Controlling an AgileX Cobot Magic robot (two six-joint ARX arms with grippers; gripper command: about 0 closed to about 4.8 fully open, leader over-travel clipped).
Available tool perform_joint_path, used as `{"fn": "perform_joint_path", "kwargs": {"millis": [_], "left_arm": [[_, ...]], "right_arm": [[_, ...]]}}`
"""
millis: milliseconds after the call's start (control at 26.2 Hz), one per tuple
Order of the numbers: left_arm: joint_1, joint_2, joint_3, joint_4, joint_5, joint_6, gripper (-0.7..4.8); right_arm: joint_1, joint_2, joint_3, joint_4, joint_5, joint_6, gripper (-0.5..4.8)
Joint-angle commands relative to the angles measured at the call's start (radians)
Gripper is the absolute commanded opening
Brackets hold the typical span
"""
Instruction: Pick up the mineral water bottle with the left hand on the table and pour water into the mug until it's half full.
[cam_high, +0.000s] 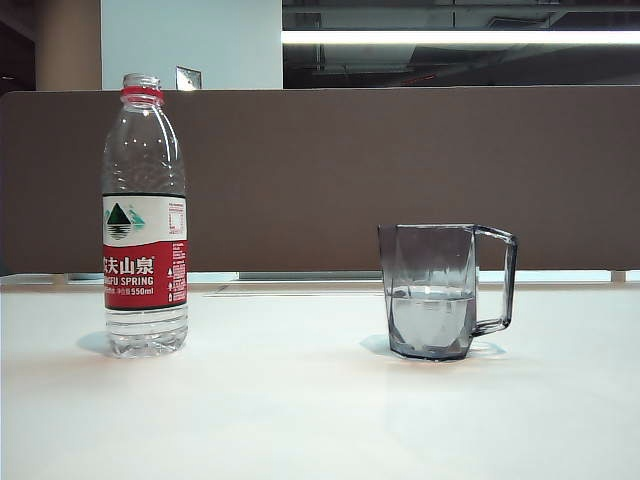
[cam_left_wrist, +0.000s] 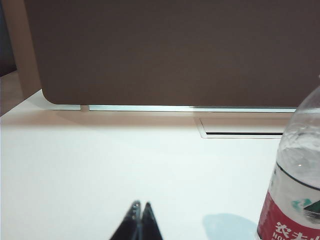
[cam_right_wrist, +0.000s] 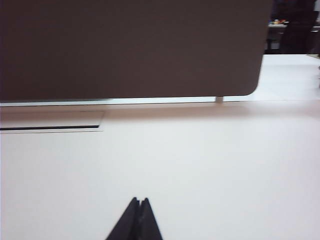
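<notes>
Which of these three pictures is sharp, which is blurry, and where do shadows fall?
Exterior view: crisp; the mineral water bottle and mug cast faint shadows on the table. Left wrist view: soft, bluish bottle shadow beside the shut left gripper. Right wrist view: blurriest, around the shut right gripper.

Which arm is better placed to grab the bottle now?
Left. The mineral water bottle shows beside the shut left gripper; the shut right gripper faces only bare table.

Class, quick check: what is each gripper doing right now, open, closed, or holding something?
Left gripper: closed, holding nothing, well above the table beside the bottle.
Right gripper: closed, holding nothing, over bare table.
</notes>
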Motion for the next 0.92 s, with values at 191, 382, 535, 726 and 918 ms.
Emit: {"fn": "perform_joint_path", "kwargs": {"millis": [191, 382, 535, 726, 918], "left_arm": [[-0.002, 0.001, 0.004, 0.013, 0.003, 0.005, -0.05], [-0.002, 0.001, 0.004, 0.013, 0.003, 0.005, -0.05], [-0.002, 0.001, 0.004, 0.013, 0.003, 0.005, -0.05], [-0.002, 0.001, 0.004, 0.013, 0.003, 0.005, -0.05], [-0.002, 0.001, 0.004, 0.013, 0.003, 0.005, -0.05]], "right_arm": [[0.001, 0.000, -0.008, 0.017, -0.082, 0.003, -0.01], [0.000, 0.000, -0.008, 0.017, -0.058, 0.003, -0.01], [0.000, 0.000, -0.008, 0.018, -0.059, -0.008, -0.01], [0.000, 0.000, -0.008, 0.016, -0.059, -0.008, -0.01], [0.000, 0.000, -0.008, 0.016, -0.059, -0.008, -0.01]]}}
